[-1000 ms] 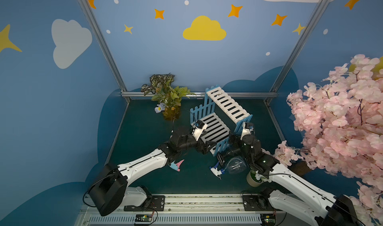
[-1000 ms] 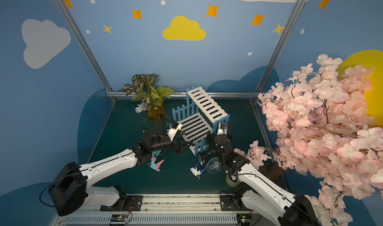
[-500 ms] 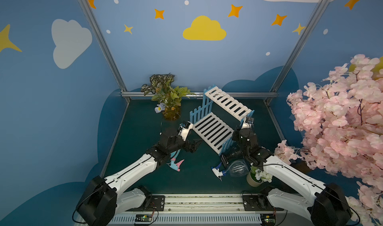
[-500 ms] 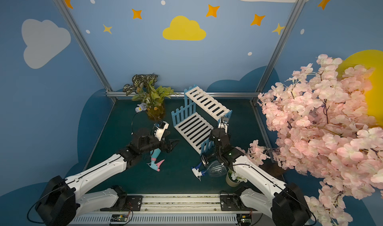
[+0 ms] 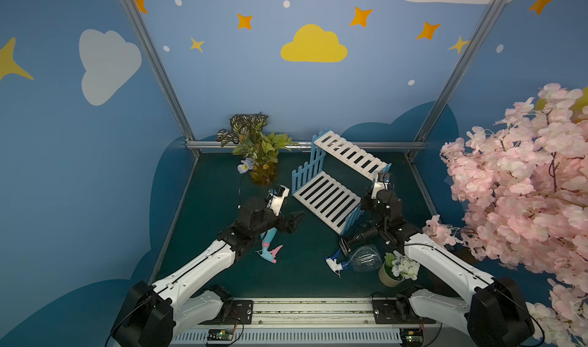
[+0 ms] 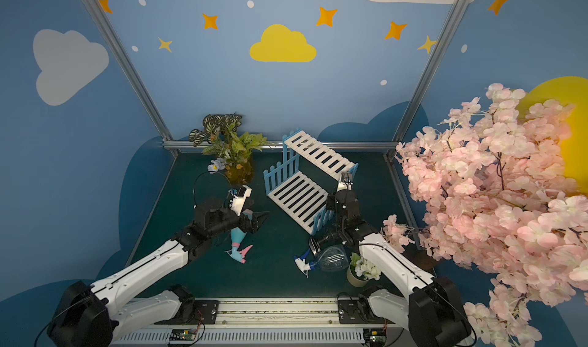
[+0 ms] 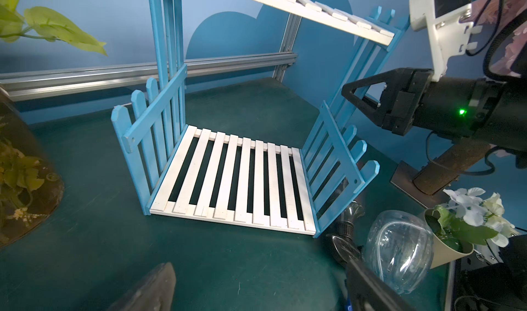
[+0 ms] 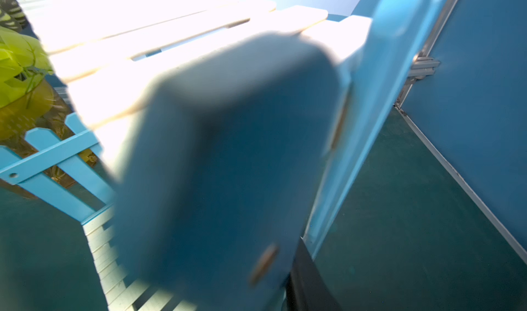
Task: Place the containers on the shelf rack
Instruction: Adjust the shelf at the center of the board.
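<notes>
In both top views the shelf rack [image 5: 324, 196] [image 6: 299, 192] stands at the centre of the frame on the dark green mat [image 5: 219, 208]. It has 2 white slatted shelves between light blue picket-fence sides, all flat painted strips.

All 3 spray bottles lie on the mat, outside the rack. The opaque light blue bottle [image 5: 268, 238], pink at collar and trigger, lies left of centre, partly under the left arm. The dark smoky bottle [image 5: 362, 234] lies at the rack's lower right corner. The clear bottle [image 5: 364, 259], with a thin tube visible inside, lies just below it, just beside the cream pot [image 5: 386, 277] of white flowers. An amber glass vase [image 5: 262, 177] of leaves stands upper left of the rack.

The left gripper [image 5: 294, 219] hangs over the mat left of the rack, jaws wide, holding nothing. The right gripper [image 7: 353, 94] sits at the tall posts of the rack's right side. Its wrist view shows a blurred blue slat against a black finger [image 8: 308, 281], but whether the jaws pinch it cannot be told.
</notes>
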